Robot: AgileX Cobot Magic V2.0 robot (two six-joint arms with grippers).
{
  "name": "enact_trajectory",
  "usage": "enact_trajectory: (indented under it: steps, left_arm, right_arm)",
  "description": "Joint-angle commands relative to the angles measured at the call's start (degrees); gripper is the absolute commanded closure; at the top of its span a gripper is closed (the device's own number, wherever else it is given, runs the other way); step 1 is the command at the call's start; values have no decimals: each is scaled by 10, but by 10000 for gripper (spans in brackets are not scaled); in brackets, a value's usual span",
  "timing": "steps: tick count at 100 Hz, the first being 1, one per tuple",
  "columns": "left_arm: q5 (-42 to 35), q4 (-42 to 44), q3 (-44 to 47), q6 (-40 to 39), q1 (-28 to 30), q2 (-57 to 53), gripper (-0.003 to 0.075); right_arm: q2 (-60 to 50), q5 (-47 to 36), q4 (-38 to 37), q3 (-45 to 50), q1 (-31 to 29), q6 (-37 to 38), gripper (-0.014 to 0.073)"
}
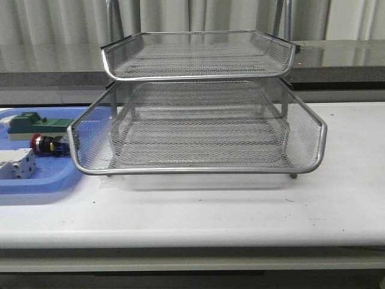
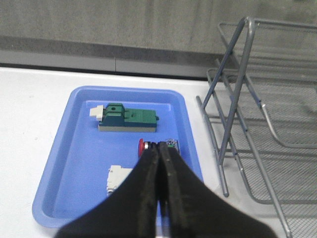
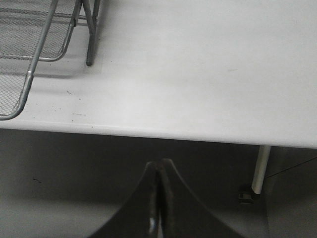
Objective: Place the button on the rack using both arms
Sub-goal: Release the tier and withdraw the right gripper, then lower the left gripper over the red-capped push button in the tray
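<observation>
The button [image 1: 47,144] lies on its side in the blue tray [image 1: 36,180], left of the rack [image 1: 198,171]; its red cap points away from the rack. In the left wrist view my left gripper [image 2: 159,145] is shut and empty. Its tips overlap the middle of the button [image 2: 142,147], so only the red cap and the far end show. The silver mesh rack [image 2: 237,99] stands beside the tray [image 2: 74,148]. My right gripper [image 3: 159,162] is shut and empty, out past the table's front edge, with the rack's corner [image 3: 29,74] off to one side. Neither arm shows in the front view.
A green block [image 1: 36,123] [image 2: 129,116] and a white terminal block [image 1: 17,165] [image 2: 119,176] share the blue tray with the button. The white table [image 1: 210,211] [image 3: 198,74] runs on past the rack's right side. A table leg [image 3: 260,168] shows under the edge.
</observation>
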Motion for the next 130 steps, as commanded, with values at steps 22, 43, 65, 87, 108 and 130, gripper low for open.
enact_trajectory:
  steps: [22, 43, 65, 87, 108, 130]
  left_arm:
    - [91, 41, -203, 3, 0, 237, 741]
    - [128, 41, -301, 16, 0, 357, 741]
    - [137, 37, -355, 93, -2, 434, 735]
    - [153, 35, -359, 114, -2, 448, 427]
    - [161, 41, -359, 123, -2, 450, 61]
    - [149, 19, -359, 123, -2, 450, 74]
  right_arm:
    - [2, -29, -3, -19, 0, -1, 662]
    - [2, -29, -3, -19, 0, -1, 662]
    - [2, -29, -3, -19, 0, -1, 662]
    - [2, -28, -3, -19, 0, -1, 662]
    - [2, -28, -3, -19, 0, -1, 662]
    - [2, -28, -3, -19, 0, -1, 662]
